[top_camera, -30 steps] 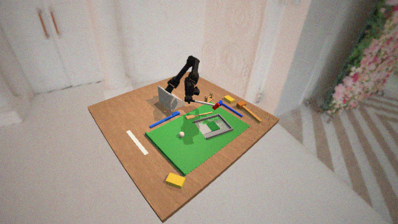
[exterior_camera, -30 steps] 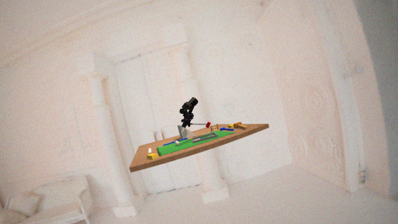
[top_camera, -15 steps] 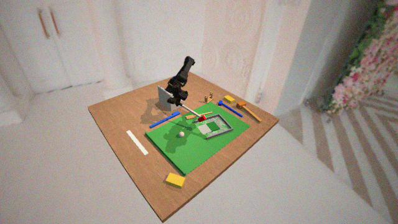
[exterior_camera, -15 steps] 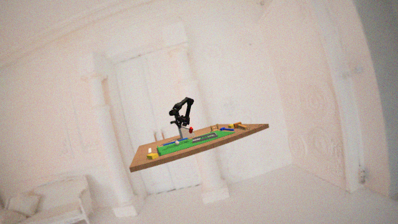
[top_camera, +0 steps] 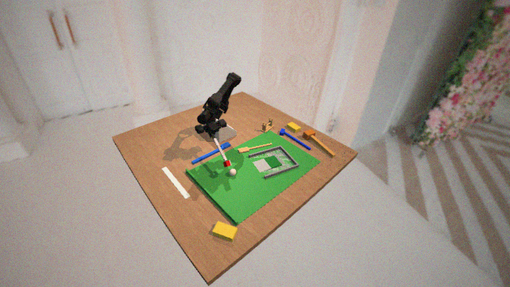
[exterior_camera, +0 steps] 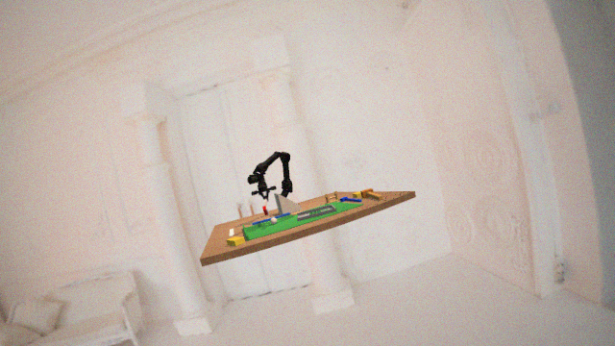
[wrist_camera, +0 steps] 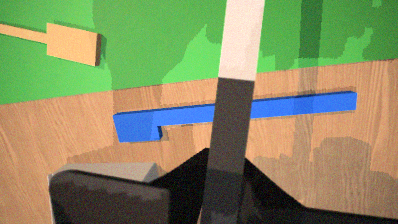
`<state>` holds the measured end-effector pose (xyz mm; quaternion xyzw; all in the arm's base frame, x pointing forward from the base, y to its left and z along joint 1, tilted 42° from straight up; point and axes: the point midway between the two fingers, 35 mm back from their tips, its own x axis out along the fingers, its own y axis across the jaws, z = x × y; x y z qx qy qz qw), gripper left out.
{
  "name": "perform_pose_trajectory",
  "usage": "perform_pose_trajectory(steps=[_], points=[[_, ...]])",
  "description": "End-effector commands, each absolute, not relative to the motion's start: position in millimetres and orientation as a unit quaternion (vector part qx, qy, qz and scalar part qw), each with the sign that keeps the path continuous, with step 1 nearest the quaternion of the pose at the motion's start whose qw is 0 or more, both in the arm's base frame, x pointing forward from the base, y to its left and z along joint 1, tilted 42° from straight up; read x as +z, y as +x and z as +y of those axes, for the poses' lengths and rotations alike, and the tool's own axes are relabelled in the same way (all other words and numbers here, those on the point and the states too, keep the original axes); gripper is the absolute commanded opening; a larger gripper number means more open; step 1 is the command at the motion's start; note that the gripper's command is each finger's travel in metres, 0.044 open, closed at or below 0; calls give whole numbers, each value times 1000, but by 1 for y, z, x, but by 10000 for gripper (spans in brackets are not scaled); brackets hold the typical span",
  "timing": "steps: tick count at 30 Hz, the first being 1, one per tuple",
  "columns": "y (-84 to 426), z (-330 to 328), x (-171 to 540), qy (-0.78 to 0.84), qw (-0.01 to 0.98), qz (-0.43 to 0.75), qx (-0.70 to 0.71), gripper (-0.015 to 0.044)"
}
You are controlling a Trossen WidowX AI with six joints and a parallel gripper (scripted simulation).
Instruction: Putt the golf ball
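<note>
Counter (top_camera: pixel 167 139): wooden board carrying all items. Green mat (top_camera: pixel 247 191) covers its middle; the raised green (top_camera: pixel 272 161), framed by grey rails with a pale ramp (top_camera: pixel 260 165) on its near side, sits toward the mat's far end.

Arm (top_camera: pixel 217 105) is folded forward from its base, wrist pointing down over the mat's edge. The tool (top_camera: pixel 212 128) is clamped on the white shaft of the red putter (top_camera: pixel 221 153), which hangs slanting down from it. The red head (top_camera: pixel 227 163) is at the bottom end, over the mat.

Golf ball (top_camera: pixel 233 171) lies on the mat just beside the red head, on the side away from the arm; in the top view, contact between them cannot be judged. Ball is well short of the ramp.

Wrist view: shaft (wrist_camera: pixel 235 100) runs up the frame, crossing over a blue putter (wrist_camera: pixel 235 112) that lies flat on the counter beside the mat's edge. A wooden putter (wrist_camera: pixel 72 44) lies on the mat, upper left.

Other items: white strip (top_camera: pixel 175 182), yellow block (top_camera: pixel 225 230) near the front edge, second blue putter (top_camera: pixel 295 139) and a wooden mallet (top_camera: pixel 318 143) at the far side.
</note>
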<state>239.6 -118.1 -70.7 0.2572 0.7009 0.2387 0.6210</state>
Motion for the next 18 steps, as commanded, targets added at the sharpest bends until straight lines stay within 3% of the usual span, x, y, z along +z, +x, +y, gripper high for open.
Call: perform_pose_trajectory(steps=[1,18], points=[[238,-127,-76,271,617,706,218,0],[234,-100,-107,271,617,706,219,0]])
